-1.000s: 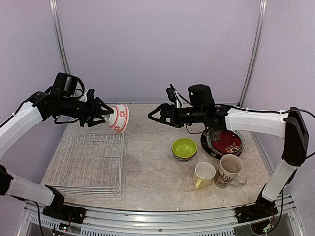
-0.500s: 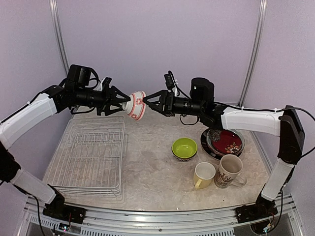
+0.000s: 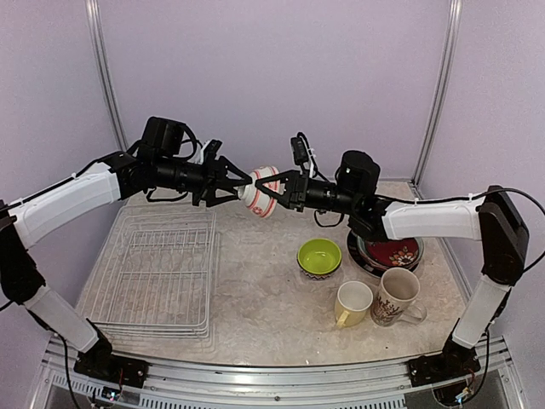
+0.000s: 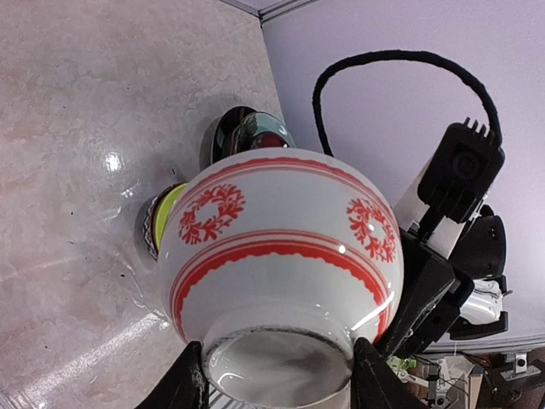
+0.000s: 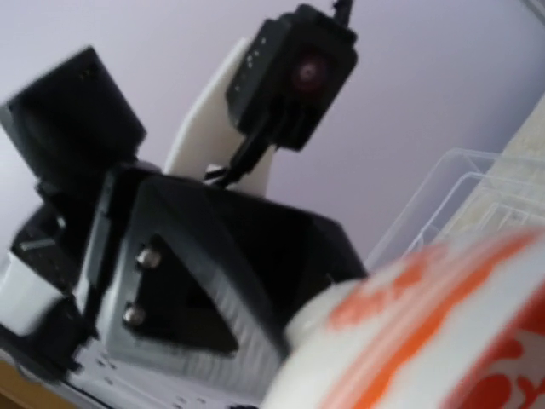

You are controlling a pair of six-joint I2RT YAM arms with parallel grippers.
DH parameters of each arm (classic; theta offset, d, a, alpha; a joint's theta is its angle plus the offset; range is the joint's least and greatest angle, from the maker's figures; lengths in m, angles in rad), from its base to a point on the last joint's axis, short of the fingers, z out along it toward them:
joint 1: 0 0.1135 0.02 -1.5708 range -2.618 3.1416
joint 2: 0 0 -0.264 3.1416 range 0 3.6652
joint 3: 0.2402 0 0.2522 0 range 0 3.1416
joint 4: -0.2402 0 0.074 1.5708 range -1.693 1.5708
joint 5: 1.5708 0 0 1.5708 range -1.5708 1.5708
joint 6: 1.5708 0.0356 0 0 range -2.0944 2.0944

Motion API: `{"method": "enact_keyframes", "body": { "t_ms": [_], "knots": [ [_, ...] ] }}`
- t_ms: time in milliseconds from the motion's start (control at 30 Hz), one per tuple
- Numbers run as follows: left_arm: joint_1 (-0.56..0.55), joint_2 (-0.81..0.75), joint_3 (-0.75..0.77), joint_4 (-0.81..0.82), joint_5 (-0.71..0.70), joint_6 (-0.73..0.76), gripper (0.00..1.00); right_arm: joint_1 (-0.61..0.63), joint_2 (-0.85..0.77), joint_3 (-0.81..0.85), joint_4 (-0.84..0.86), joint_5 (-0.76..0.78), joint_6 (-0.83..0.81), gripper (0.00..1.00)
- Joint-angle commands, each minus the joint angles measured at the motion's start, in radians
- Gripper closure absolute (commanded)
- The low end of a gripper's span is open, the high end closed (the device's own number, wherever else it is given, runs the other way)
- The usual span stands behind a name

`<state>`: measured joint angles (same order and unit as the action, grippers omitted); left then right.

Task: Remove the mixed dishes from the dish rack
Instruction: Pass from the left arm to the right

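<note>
The top external camera is looking down from above and behind the robot toward the back wall (image 3: 272, 77). The left wrist camera (image 5: 298, 72) and right wrist camera (image 4: 467, 166) are facing each other at very close range, all three sharing the red-white patterned bowl (image 3: 260, 192).

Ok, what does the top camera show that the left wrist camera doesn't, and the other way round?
Only the top view: the dish rack, the yellow mug and the cream patterned mug. Only the left wrist view: the inside of the foot ring of the red-white patterned bowl, seated in the left gripper. Both: that bowl in mid-air, the right gripper at it, the lime-green bowl and the stacked plates.
</note>
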<state>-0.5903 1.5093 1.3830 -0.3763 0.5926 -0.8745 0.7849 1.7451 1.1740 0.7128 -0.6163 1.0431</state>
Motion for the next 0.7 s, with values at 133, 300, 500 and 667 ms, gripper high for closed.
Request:
{"method": "enact_keyframes", "body": {
  "t_ms": [133, 300, 500, 667],
  "knots": [
    [0.009, 0.004, 0.031, 0.036, 0.038, 0.057, 0.62, -0.035, -0.109, -0.104, 0.014, 0.035, -0.032, 1.0],
    [0.046, -0.109, -0.074, 0.052, 0.018, 0.125, 0.14, -0.071, -0.188, -0.151, -0.183, 0.106, -0.128, 1.0],
    [0.133, -0.228, -0.145, 0.025, 0.002, 0.138, 0.01, -0.086, -0.233, -0.115, -0.547, 0.254, -0.313, 1.0],
    [0.172, -0.256, -0.173, 0.029, -0.006, 0.118, 0.01, -0.084, -0.189, 0.035, -0.945, 0.458, -0.45, 1.0]
  ]
}}
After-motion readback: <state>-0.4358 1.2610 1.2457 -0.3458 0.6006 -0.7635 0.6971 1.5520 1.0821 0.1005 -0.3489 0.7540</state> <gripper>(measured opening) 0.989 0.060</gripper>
